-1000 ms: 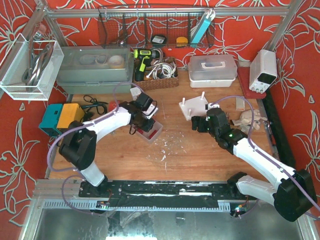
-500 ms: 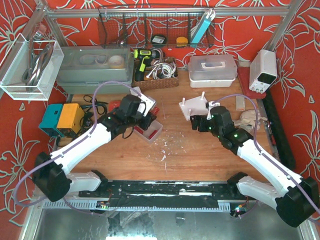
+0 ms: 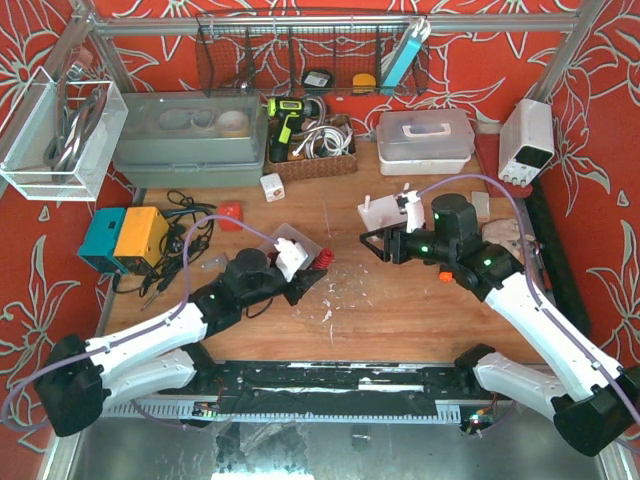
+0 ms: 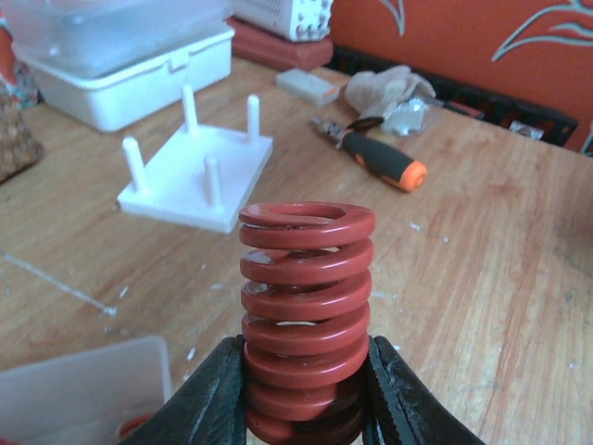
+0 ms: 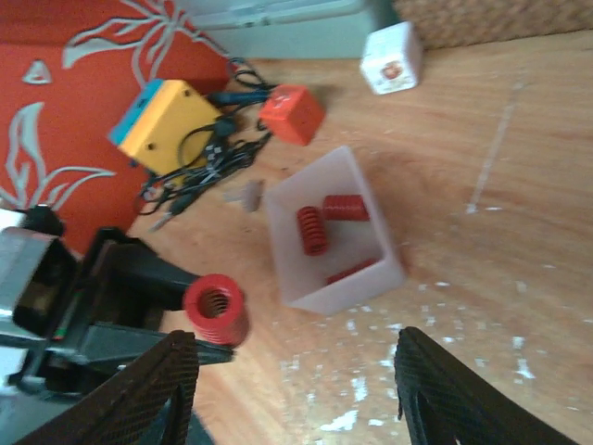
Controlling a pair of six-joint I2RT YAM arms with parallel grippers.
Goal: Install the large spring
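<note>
the wooden table [image 3: 400, 310] carries everything, and the white four-peg plate [image 4: 195, 171] sits toward its far middle. the translucent tray [image 5: 334, 232] lies well to the left of that plate in the top view, with a few small red springs [image 5: 311, 230] loose inside it. the left gripper [image 4: 306, 357] hangs between the tray and the plate, nearer the tray and on the near side of the plate, its two dark fingers [image 4: 222, 389] pressed in on either side of the large red spring [image 4: 306, 315]. they pinch its lower coils, and the free open end points toward the plate. the spring is off the table and well apart from the pegs. the right gripper [image 5: 289, 380] sits just beside the plate's near left corner, faces the spring, and has its jaws partly open with nothing between them. an orange-and-black screwdriver [image 4: 384, 159] lies on the wood to the right of the plate.
</note>
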